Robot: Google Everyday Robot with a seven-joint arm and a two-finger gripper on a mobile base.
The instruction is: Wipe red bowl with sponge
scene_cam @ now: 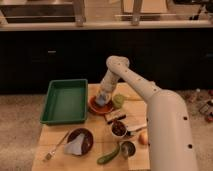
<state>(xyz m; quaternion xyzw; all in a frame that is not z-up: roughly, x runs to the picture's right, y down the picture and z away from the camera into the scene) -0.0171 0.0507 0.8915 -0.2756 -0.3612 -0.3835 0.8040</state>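
The red bowl [98, 106] sits on the wooden table [55, 137], just right of the green tray. The blue-grey sponge [101, 99] is over the bowl, at the tip of my arm. My gripper [102, 95] reaches down from the white arm towards the bowl and is shut above it. The arm covers part of the bowl's back side.
A green tray [65, 101] lies at the left. A dark bowl with pale cloth [80, 142], a fork [56, 148], a green vegetable [109, 155], a small cup [128, 148], a dark block [115, 116], another small bowl [119, 129] and a green round item [118, 101] surround it.
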